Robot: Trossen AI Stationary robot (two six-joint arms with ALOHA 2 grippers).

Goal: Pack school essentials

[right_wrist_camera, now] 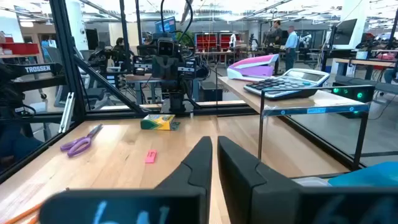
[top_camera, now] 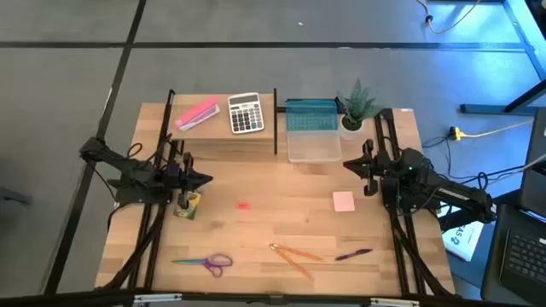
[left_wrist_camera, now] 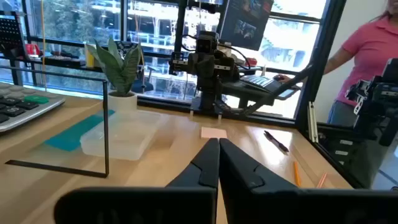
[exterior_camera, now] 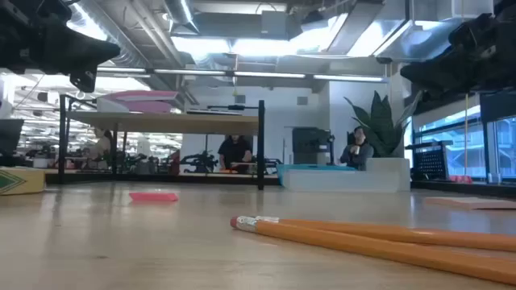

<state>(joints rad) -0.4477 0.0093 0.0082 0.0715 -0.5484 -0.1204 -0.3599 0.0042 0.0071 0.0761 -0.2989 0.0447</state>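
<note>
Hovering empty above the wooden table (top_camera: 256, 243): left gripper (top_camera: 207, 178) fingers closed beside crayon box (top_camera: 188, 205), right gripper (top_camera: 348, 165) closed near pink notepad (top_camera: 344, 201).

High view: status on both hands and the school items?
Left hand, right hand shut, empty. Scissors, pencils, pen, notepad unpacked. Nothing blocking.

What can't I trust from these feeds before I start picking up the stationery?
- Crayon box: the left gripper and its arm partly cover it from above; the low view cuts it at the edge.
- Clear container: its inside can't be judged; walls see-through, teal lid at the back.
- Eraser: too small for detail.
- Pencils: low view cuts off their far ends.
- Right gripper: waits, shut, beside the notepad.
</note>
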